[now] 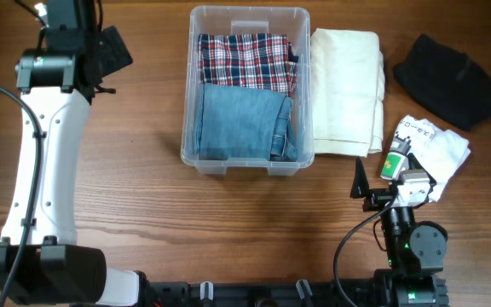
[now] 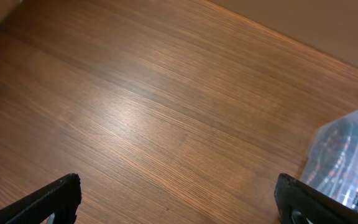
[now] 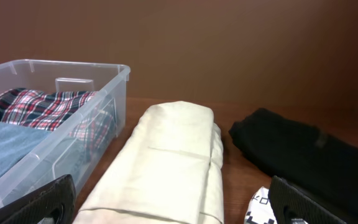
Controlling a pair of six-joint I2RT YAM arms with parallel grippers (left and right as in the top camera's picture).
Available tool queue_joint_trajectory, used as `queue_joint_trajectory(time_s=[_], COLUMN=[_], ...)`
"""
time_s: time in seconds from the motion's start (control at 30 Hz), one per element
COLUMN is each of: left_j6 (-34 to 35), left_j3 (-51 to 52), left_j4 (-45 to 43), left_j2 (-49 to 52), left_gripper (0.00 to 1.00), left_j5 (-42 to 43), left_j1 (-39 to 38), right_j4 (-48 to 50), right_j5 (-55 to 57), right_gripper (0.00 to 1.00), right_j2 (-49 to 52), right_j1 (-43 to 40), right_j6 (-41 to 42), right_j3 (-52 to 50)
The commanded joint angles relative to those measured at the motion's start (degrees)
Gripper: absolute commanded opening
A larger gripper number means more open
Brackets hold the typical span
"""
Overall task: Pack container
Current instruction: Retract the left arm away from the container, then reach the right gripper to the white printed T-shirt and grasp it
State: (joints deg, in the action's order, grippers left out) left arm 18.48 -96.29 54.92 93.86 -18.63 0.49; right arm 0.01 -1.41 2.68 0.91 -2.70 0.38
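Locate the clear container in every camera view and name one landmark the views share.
Overhead: the container sits top centre, just left of the cream folded cloth.
Left wrist: only a corner of the container shows, at the right edge.
Right wrist: the container fills the left side, beside that cloth.
Shared landmark: the red plaid garment inside it, visible in all three.

This looks like a robotics lab bench. The left arm (image 1: pixel 45 162) and right arm (image 1: pixel 413 243) are fixed at the near edge of a wood-grain worktop (image 1: pixel 143 205), with a black cable (image 1: pixel 340 256) looping loose (plain brown wall (image 3: pixel 229 43) behind).
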Motion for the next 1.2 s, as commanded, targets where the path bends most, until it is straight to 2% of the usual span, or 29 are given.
queue_joint_trajectory(time_s=[0.0, 0.13, 0.2, 0.27, 0.37, 0.53, 0.67, 0.77, 0.87, 0.97, 1.03, 1.17], left_j6=[-0.3, -0.3, -0.3, -0.3, -0.3, -0.3, -0.3, -0.3, -0.3, -0.3, -0.3, -0.3], left_j3=[0.1, 0.1, 0.1, 0.1, 0.1, 0.1, 0.1, 0.1, 0.1, 0.1, 0.1, 0.1], left_j4=[0.0, 0.0, 0.0, 0.0, 0.0, 0.0, 0.0, 0.0, 0.0, 0.0, 0.0, 0.0], left_j2=[0.0, 0.0, 0.0, 0.0, 0.0, 0.0, 0.0, 0.0, 0.0, 0.0, 0.0, 0.0], left_gripper=[1.0, 1.0, 1.0, 1.0, 1.0, 1.0, 1.0, 1.0, 1.0, 1.0, 1.0, 1.0], left_j5=[-0.7, -0.7, -0.7, -0.7, -0.7, -0.7, -0.7, -0.7, -0.7, -0.7, -0.7, -0.7], left_j1=[0.4, 0.4, 0.4, 0.4, 0.4, 0.4, 0.4, 0.4, 0.4, 0.4, 0.4, 0.4], right_j4=[0.3, 0.5, -0.9, -7.1, -13.8, -23.7, -34.4, -40.5, -44.3, -45.9, -44.6, -40.2], right_j5=[0.5, 0.3, 1.9, 6.3, 10.3, 9.9, 7.4, -1.7, -10.8, -14.5, -17.8, -15.5], right_gripper=[1.0, 1.0, 1.0, 1.0, 1.0, 1.0, 1.0, 1.0, 1.0, 1.0, 1.0, 1.0], right_j2=[-0.1, -0.1, -0.1, 0.1, 2.0, 14.1, 32.4, 47.7, 60.8, 70.2, 74.0, 79.8], right_j1=[-0.2, -0.2, -0.2, -0.3, -0.3, -3.7, -9.6, -18.2, -29.4, -39.2, -42.8, -46.1], right_j6=[0.3, 7.5, 14.0, 23.1, 26.8, 24.9, 14.2, 9.4, 8.9, 9.0, 9.3, 9.3], right_j3=[-0.1, 0.0, 1.1, 3.9, 8.7, 26.4, 43.2, 52.3, 57.0, 57.9, 57.9, 57.9])
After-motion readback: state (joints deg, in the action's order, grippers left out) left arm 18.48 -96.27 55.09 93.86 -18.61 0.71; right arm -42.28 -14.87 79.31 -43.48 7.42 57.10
